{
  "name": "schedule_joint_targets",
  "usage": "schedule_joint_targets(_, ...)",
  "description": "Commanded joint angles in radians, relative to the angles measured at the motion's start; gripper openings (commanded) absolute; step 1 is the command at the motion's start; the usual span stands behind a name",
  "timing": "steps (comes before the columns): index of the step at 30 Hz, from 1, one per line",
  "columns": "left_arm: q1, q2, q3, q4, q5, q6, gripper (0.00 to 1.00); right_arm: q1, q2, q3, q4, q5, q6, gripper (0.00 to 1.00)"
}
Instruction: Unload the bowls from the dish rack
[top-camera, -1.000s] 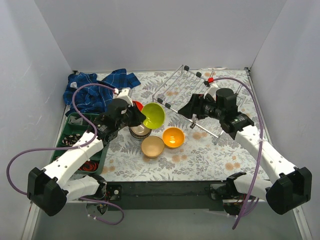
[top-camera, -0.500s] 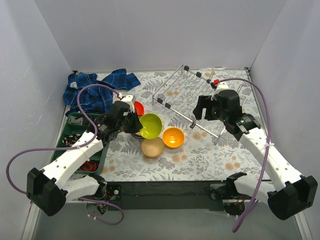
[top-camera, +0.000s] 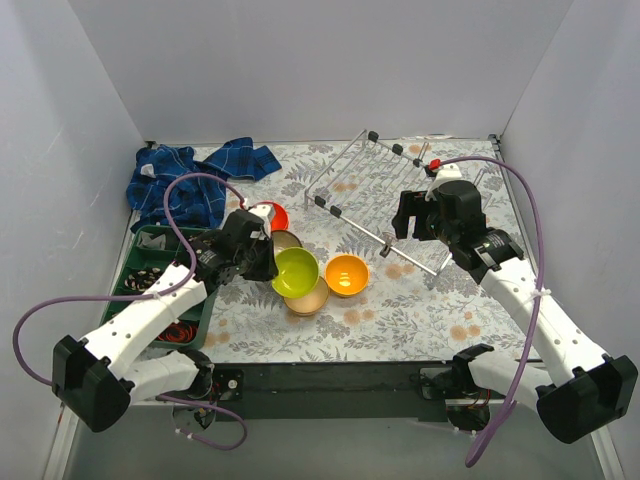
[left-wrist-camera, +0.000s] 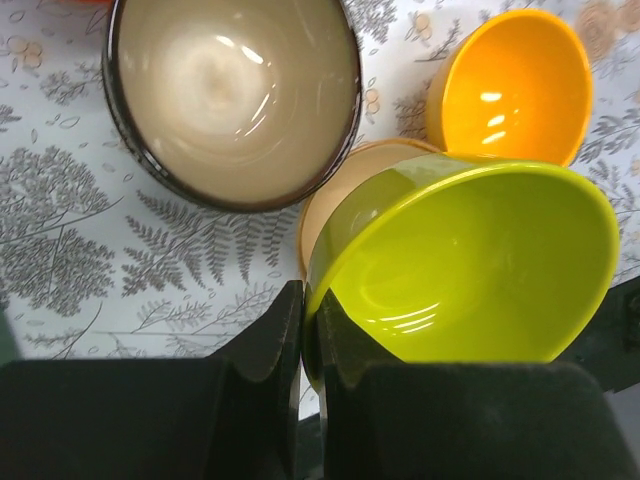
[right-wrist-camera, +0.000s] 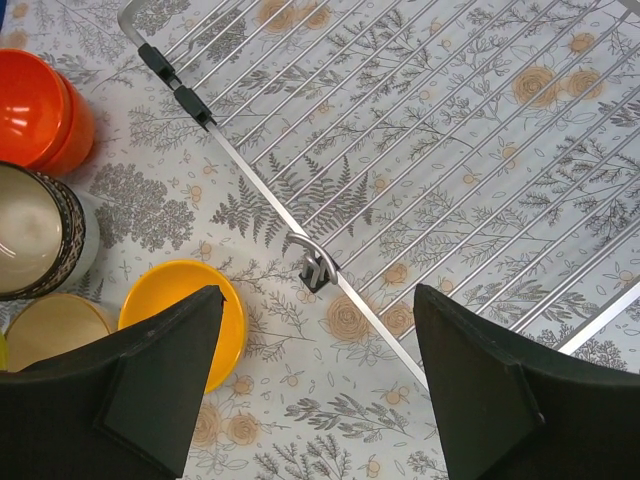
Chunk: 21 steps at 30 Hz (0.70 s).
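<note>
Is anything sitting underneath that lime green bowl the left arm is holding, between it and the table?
Yes. A glossy beige bowl sits directly beneath the round lime green bowl, mostly covered by it; lowered straight, the green one would probably nest in it.

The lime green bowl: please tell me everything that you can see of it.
The lime green bowl is small, round, glossy and empty. The left hand is shut on its rim. It hangs mouth up over the beige bowl, beside the yellow-orange bowl; whether it touches the beige one I cannot tell.
</note>
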Motion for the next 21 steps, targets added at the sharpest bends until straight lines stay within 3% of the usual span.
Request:
schedule_joint_targets(1,-0.003,-0.051,0.025,-0.081,-0.04,0.037,0.0,-0.002,-0.018,0.025,0.004,0.04,-0.023,0.85)
schedule_joint_targets(12,-0.042,0.054,0.094,0.053,0.11,0.004,0.0,-0.002,-0.02,0.025,0.004,0.063,-0.039,0.85)
schedule_joint_targets(21,-0.286,0.297,0.236,0.126,0.034,0.037,0.0,-0.003,-0.065,0.024,-0.016,0.135,-0.051,0.85)
